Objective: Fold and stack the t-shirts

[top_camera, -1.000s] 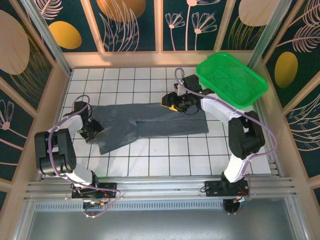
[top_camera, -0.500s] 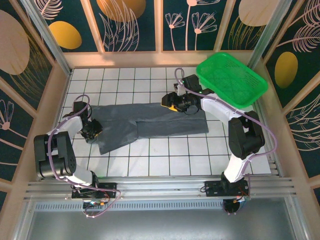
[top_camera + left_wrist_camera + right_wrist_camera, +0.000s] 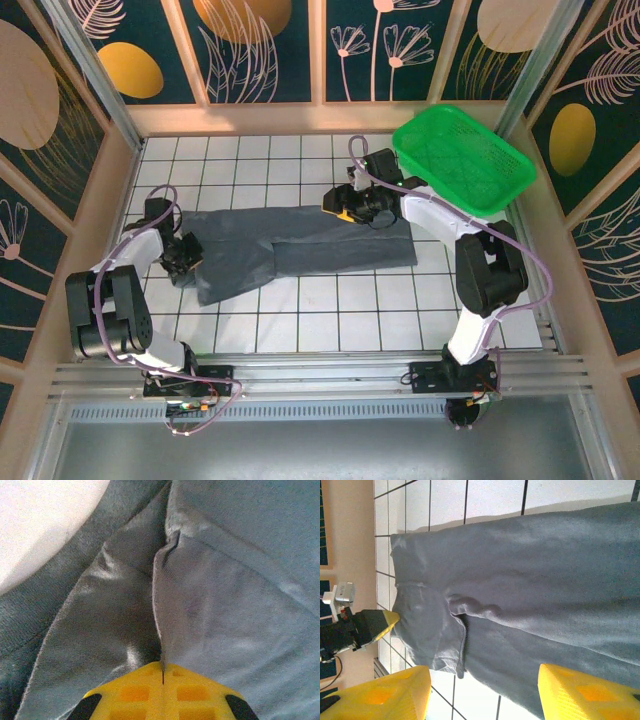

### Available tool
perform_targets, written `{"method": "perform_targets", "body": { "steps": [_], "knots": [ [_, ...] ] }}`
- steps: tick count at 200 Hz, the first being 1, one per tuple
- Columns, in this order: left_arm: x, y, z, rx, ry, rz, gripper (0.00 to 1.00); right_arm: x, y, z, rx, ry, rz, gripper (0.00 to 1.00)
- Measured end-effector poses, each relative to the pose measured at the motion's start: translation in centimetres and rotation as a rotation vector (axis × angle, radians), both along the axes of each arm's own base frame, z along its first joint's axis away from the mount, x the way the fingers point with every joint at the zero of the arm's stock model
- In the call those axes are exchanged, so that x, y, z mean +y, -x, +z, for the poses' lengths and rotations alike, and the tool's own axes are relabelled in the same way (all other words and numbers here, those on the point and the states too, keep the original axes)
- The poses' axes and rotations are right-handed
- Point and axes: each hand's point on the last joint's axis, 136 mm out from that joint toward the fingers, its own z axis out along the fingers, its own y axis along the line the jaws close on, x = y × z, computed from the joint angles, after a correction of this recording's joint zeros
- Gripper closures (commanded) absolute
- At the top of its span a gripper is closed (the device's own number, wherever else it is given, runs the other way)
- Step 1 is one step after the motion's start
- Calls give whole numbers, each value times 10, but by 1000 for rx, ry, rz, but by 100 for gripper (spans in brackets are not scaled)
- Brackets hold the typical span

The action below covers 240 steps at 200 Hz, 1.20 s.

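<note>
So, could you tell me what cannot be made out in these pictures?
Left wrist view: how much t-shirt cloth the shut left hand pinches; its yellow fingers cover it.
Right wrist view: the t-shirt's far end, cut off by the frame edge.
Top external view: the cloth edge beneath the right hand, hidden by it.

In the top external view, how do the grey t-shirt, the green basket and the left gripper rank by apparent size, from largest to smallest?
1. grey t-shirt, clearly the widest.
2. green basket, though it may sit nearer the camera.
3. left gripper, smallest, shut on the t-shirt.
</note>
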Motion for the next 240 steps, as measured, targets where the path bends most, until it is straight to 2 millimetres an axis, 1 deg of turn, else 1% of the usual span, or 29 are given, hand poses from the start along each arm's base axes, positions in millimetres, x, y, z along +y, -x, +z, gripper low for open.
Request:
{"method": "perform_targets", "body": {
  "steps": [21, 49, 63, 75, 91, 109, 130, 150, 158, 169, 177, 184, 194, 204, 217, 228, 240],
  "knots": [
    [2, -12, 15, -32, -5, 4, 100, -1, -1, 0, -2, 3, -4, 41],
    [7, -38, 46, -110, -19, 6, 100, -2, -2, -1, -3, 6, -10, 41],
    [9, -50, 54, -131, -27, 8, 100, -3, -3, -1, -3, 6, -12, 41],
    [12, -58, 56, -132, -38, 11, 100, -4, -3, -1, -3, 6, -13, 41],
    [16, -66, 51, -118, -52, 15, 100, -4, -4, -1, -4, 8, -16, 41],
    [22, -74, 41, -89, -73, 21, 100, -5, -4, -1, -5, 11, -19, 42],
    [27, -81, 18, -36, -90, 24, 100, -8, -5, -4, -3, 18, -29, 43],
    [33, -85, -10, 25, -110, 30, 100, -14, -4, -9, 4, 36, -47, 43],
    [36, -86, -19, 45, -120, 32, 91, -17, -3, -10, 4, 44, -55, 44],
    [37, -88, -30, 68, -124, 29, 71, -22, -3, -11, 1, 56, -73, 44],
    [38, -93, -28, 60, -129, 28, 58, -27, -4, -12, -4, 66, -87, 45],
    [40, -98, -25, 46, -143, 27, 49, -32, -5, -12, -10, 78, -103, 46],
    [45, -103, -21, 30, -171, 34, 40, -42, -8, -14, -19, 102, -134, 49],
    [51, -104, -18, 22, -199, 52, 37, -54, -12, -17, -24, 134, -170, 53],
    [56, -99, -12, 12, -229, 73, 39, -73, -19, -25, -21, 186, -226, 61],
    [56, -92, 0, -17, -231, 107, 43, -93, -24, -33, -18, 236, -269, 65],
    [52, -83, 19, -67, -218, 148, 52, -112, -31, -42, -13, 293, -307, 68]
  ]
}}
